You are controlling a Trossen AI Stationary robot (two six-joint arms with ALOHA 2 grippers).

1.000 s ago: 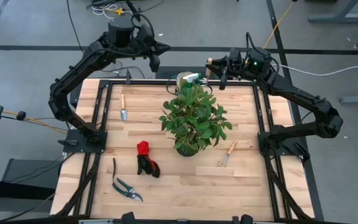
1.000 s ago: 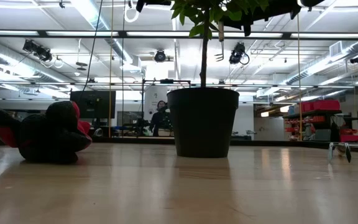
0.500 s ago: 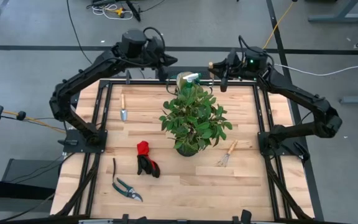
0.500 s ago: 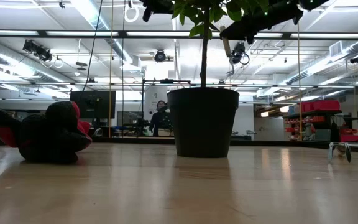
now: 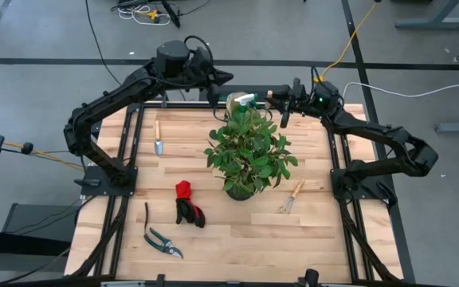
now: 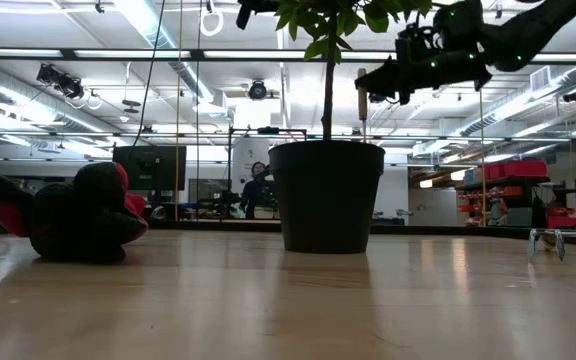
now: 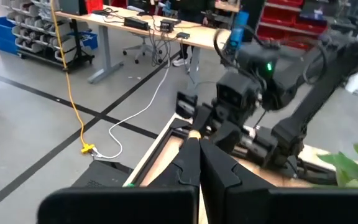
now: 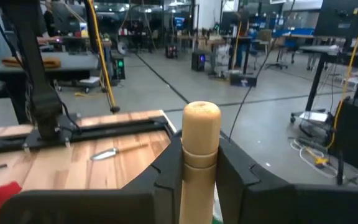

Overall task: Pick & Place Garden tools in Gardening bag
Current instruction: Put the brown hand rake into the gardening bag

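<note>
R gripper is pinching a wooden-handled tool upright above the gardening bag at table's far edge, prob. for drop-in. L gripper, jaws pressed together, is hovering nearby, empty.

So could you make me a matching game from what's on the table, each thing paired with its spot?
Things:
1. shears
2. gloves
3. trowel
4. rake

Places, seen from above:
A. just right of the plant
B. table's left side, up near the far edge
C. near left corner
D. just left of the plant's pot

Pairs: 1-C, 2-D, 3-B, 4-A
</note>
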